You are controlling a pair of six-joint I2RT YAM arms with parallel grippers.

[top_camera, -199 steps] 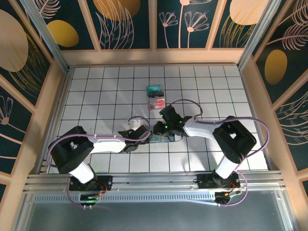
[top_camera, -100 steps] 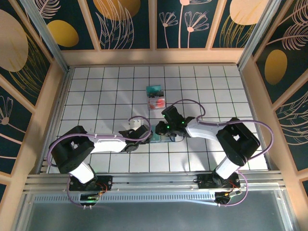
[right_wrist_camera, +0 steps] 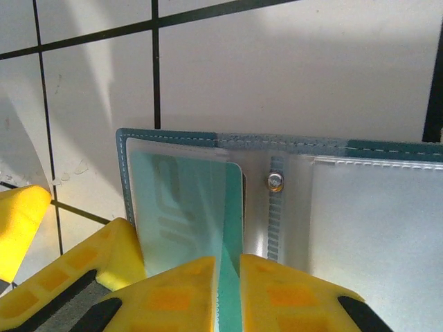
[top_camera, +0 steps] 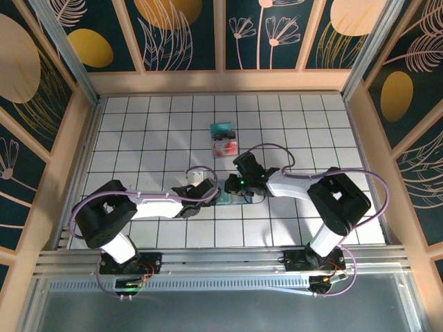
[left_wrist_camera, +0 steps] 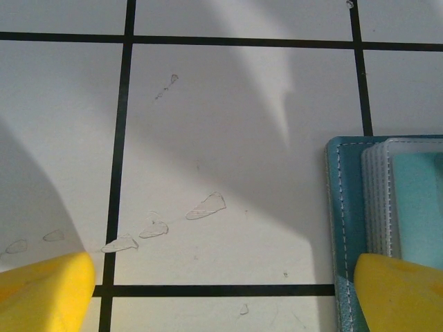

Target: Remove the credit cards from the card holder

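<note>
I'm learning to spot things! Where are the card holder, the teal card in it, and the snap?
card holder [right_wrist_camera: 311, 143], right wrist view, stitched top edge.
teal card [right_wrist_camera: 183, 207], right wrist view, its flat face.
snap [right_wrist_camera: 275, 182], right wrist view, its round head.

Seen from above, the card holder lies mostly hidden beneath the 2 claws, with a teal sliver showing between them. Farther out on the surface, the loose teal card and whitish-pink card are too small for their print to be read.

In the left wrist view the holder runs off the right and bottom edges. The left claw shows 2 yellow tips cut by the bottom edge.

In the right wrist view the right claw covers the lower end of the teal card and the holder's near edge. The holder's right side is cut off.
</note>
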